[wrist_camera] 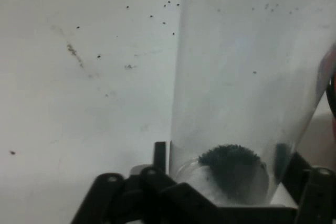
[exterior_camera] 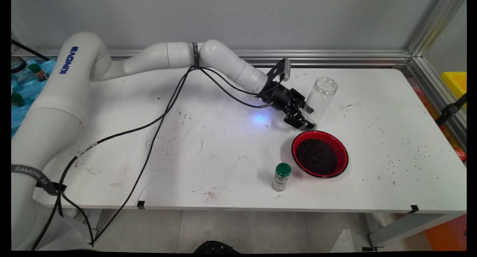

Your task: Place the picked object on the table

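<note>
Jar [exterior_camera: 321, 97]: a clear, open-topped plastic cylinder was clamped between the two fingers of the gripper [exterior_camera: 306, 117], which gripped it at its lower end. The jar leaned in the grasp, its open mouth raised up and away from the hand toward the table's far side. In the hand view, the jar [wrist_camera: 247, 77] filled the space directly ahead of the gripper [wrist_camera: 226, 182]; one black finger [wrist_camera: 160, 156] pressed against its left wall and the other against its right wall. A small clump of dark grains lay inside the jar's closed end, just ahead of the fingers.

Just below and beside the hand, on the near side, a red bowl [exterior_camera: 343, 152] stood on the table [exterior_camera: 208, 137], filled with dark grains. The gripper hung close above the bowl's far rim; contact could not be determined. A sliver of the bowl's red rim showed at the right edge of the hand view.

Farther from the hand, past the bowl's left side toward the table's near edge, a small bottle [exterior_camera: 281, 177] with a green cap stood upright, apart from the bowl.

Loose dark grains were scattered across the table on the bowl's right.
</note>
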`<state>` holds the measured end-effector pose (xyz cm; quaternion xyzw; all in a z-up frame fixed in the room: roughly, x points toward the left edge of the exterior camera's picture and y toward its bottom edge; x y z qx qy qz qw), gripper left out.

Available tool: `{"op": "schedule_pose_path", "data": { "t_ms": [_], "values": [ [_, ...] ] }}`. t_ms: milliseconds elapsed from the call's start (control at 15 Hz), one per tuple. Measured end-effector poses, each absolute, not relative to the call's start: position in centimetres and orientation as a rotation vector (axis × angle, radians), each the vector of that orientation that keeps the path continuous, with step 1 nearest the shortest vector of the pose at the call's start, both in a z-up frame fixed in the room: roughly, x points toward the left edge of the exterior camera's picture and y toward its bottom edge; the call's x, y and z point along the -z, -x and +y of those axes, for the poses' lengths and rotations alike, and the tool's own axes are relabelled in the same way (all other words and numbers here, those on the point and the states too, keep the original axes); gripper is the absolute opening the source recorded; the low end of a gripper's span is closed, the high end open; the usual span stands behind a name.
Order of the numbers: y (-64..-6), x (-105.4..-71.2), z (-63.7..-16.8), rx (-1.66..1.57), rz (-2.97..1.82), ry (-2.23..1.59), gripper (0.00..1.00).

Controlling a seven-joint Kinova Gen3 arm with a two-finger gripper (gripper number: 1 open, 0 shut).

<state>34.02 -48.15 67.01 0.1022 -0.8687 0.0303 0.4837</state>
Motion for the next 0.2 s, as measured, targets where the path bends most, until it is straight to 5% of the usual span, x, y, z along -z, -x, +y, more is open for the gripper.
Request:
{"op": "schedule_pose_path", "data": {
  "t_ms": [67, 200],
  "values": [
    [-34.08, -66.97, -48.12, -0.072, -2.116, -0.251, 1.0],
    [-34.24, -66.88, -47.99, -0.068, -2.116, -0.255, 1.0]
  ]
}}
